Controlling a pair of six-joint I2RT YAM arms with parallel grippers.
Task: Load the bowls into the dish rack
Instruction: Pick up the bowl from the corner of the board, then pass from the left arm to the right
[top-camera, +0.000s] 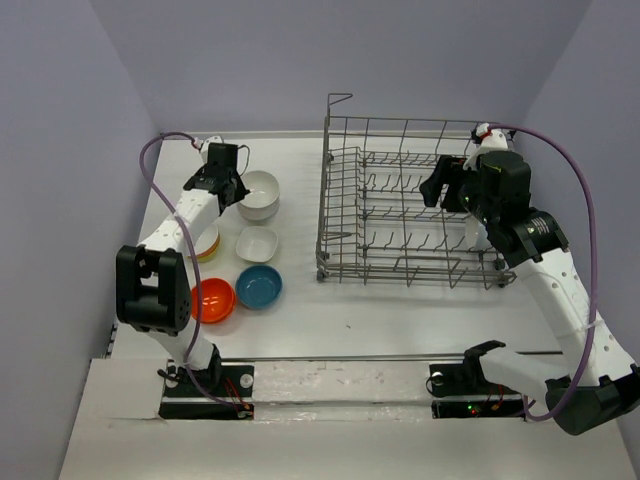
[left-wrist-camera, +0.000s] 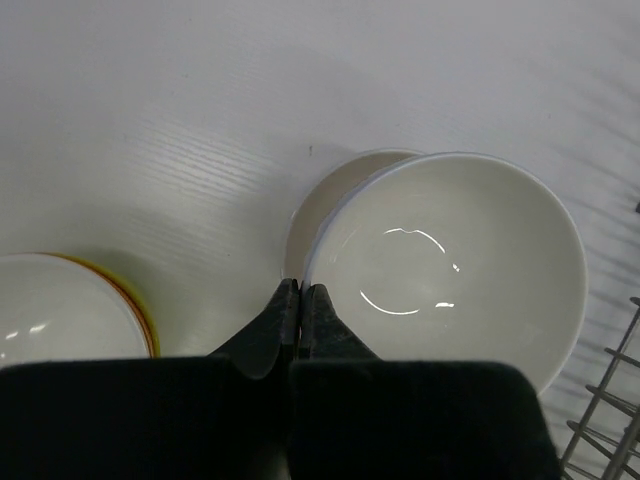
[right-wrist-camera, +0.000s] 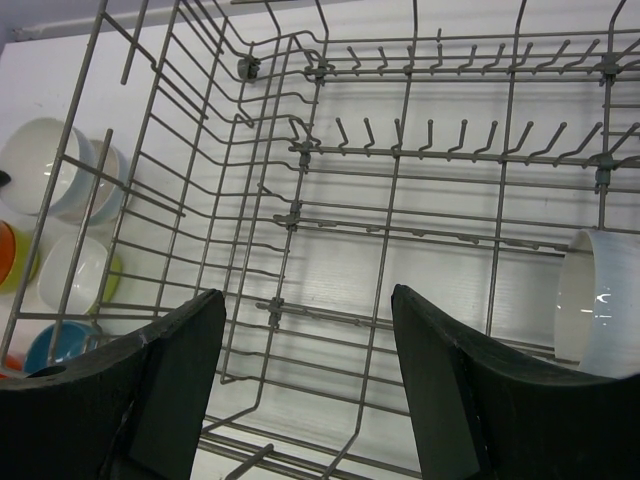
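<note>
My left gripper (top-camera: 232, 188) is shut on the near rim of a round white bowl (left-wrist-camera: 450, 260), the top one of a small stack (top-camera: 260, 195) at the back left; the rim runs between the pinched fingertips (left-wrist-camera: 300, 290). My right gripper (top-camera: 437, 187) is open and empty, hovering over the grey wire dish rack (top-camera: 345, 215), with its tines (right-wrist-camera: 400, 140) below. One white bowl (right-wrist-camera: 600, 300) stands on edge in the rack at the right. A squarish white bowl (top-camera: 257, 243), a blue bowl (top-camera: 259, 287) and an orange-red bowl (top-camera: 212, 300) sit on the table.
Another stack with a yellow-green and orange rim (left-wrist-camera: 60, 310) lies under my left forearm (top-camera: 205, 245). The rack's raised corner handle (top-camera: 338, 100) stands at its back left. Purple cables loop from both arms. Walls close in on both sides.
</note>
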